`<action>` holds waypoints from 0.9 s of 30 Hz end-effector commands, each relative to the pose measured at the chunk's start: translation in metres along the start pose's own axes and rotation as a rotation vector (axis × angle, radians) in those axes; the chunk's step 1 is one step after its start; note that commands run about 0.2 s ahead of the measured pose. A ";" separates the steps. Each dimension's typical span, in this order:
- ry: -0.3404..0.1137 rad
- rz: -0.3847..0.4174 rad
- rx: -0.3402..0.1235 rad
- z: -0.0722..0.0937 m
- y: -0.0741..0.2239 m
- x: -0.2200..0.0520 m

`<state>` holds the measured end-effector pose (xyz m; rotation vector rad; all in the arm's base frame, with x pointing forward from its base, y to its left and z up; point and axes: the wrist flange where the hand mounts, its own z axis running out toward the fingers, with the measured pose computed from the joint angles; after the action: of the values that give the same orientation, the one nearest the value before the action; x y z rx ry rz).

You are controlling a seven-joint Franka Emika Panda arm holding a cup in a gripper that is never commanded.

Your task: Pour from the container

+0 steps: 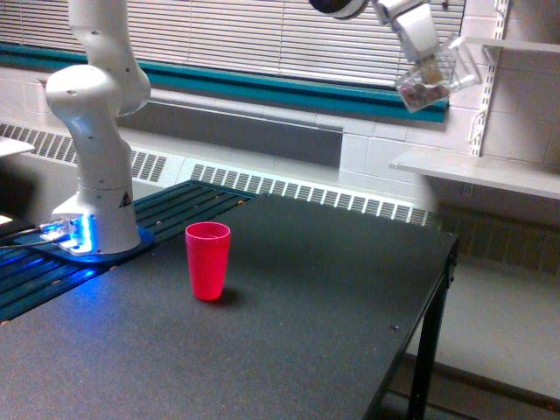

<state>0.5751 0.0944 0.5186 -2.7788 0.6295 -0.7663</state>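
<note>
So, one arm, two cups, one bench, and we sweep across from the exterior view's left. First up is the white robot base (98,188), standing upright on a glowing blue mount at the back left corner of the bench (297,332). Moving along, one red cup (208,260) stands upright on the dark bench top, mouth open to the ceiling, a short way from the base and well apart from everything else. Nothing touches it.

Now up and to the right, high above the far side of the bench, in front of the window blinds: the end effector (423,59) grips the single container (430,79), a clear plastic cup. It hangs in mid-air, well above and well to the right of the red cup, nowhere near over it. The container is tilted, its long axis running on a slant, the closed bottom low toward the left and the mouth angled up toward the right. A small heap of brownish-red bits sits in that low end, against the bottom. The fingers themselves blur into the clear wall, but the cup is plainly carried by them.

Farthest right, one white shelf (490,171) juts from the wall, below the container.
</note>
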 end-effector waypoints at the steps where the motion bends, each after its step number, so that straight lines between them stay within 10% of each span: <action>1: 0.009 -0.050 -0.016 -0.013 0.031 -0.007; 27: -0.107 -0.056 -0.112 -0.045 0.104 -0.095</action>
<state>0.4587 0.0434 0.4819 -2.8962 0.6064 -0.6335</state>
